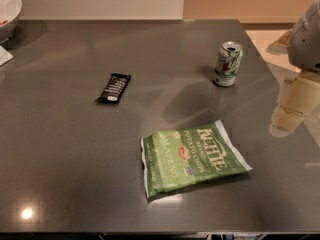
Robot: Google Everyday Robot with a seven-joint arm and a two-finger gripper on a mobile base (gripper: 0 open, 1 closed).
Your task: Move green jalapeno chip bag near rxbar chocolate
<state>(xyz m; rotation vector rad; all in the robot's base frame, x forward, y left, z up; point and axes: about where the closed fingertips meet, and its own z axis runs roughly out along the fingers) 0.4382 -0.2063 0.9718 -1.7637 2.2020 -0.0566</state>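
Observation:
The green jalapeno chip bag lies flat on the dark grey table, right of centre and toward the front, with its white lettering facing up. The rxbar chocolate, a slim black bar with white lettering, lies to the bag's upper left, well apart from it. My gripper hangs at the right edge of the view, over the table's right side. It is to the right of the bag and a little farther back, touching nothing.
A green-and-white soda can stands upright at the back right, between the gripper and the bar. A white bowl sits at the far left corner with a bit of white paper below it. The table's right edge runs just past the gripper.

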